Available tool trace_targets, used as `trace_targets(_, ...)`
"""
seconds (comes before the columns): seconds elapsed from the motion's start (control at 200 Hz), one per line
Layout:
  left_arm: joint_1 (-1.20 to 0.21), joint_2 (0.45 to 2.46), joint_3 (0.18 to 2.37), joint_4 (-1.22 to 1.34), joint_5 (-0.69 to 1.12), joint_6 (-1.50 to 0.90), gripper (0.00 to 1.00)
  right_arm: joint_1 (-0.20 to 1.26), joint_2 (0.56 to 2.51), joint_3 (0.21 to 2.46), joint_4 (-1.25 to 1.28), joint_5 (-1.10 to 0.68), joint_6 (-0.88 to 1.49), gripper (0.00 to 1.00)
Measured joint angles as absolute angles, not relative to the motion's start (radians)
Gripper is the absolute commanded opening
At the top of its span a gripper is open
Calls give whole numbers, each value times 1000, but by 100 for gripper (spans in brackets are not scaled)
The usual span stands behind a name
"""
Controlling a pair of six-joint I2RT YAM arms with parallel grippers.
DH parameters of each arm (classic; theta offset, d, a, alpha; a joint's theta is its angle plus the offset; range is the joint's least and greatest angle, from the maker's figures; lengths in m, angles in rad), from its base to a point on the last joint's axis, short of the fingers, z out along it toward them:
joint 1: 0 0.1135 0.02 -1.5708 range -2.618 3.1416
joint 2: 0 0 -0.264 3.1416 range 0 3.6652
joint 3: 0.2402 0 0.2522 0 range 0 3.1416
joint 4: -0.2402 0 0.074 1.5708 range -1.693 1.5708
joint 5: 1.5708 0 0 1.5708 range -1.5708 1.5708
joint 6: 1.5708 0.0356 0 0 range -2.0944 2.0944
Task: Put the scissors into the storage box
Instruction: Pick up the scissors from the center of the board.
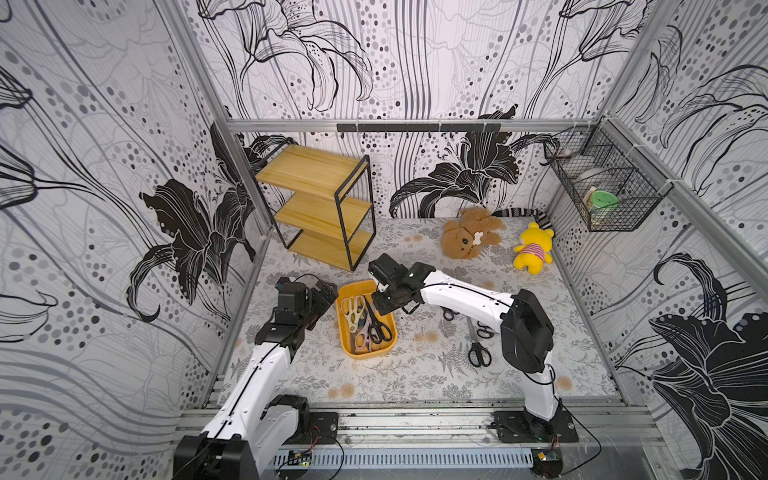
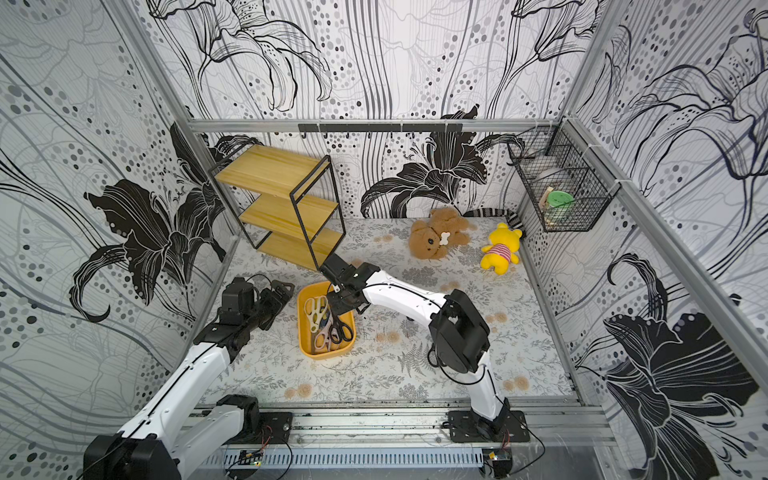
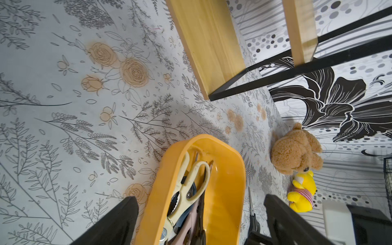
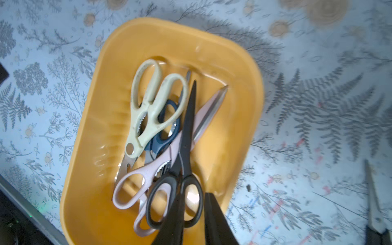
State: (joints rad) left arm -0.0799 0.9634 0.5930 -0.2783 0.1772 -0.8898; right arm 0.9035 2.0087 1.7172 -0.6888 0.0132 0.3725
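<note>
4 scissors (image 4: 148, 110) lie in storage box (image 4: 233, 70); right gripper (image 4: 194, 196) parted, empty; left gripper (image 3: 200, 197) spread wide.

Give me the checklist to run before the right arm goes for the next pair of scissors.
1. Black scissors inside the storage box: ok, lying on top of the other pairs.
2. Right gripper clear of them: cannot tell; jaws slightly apart, but one finger overlaps a handle loop.
3. Left gripper out of the way: ok, open beside the box's far end.
4. Table free of scissors: not ok; black-handled pairs lie by the right arm.
5. Room in the box: ok, bare floor along one side.
</note>
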Motion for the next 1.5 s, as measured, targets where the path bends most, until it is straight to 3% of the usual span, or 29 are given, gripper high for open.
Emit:
trace_targets(0.546,-381,1059,736,-347,25,-839,98,633,1826,1398,-696,46,320,20)
trace_targets(1.502,-405,1084,738,-352,-13,-842,98,581,1864,1266,-693,23,294,21)
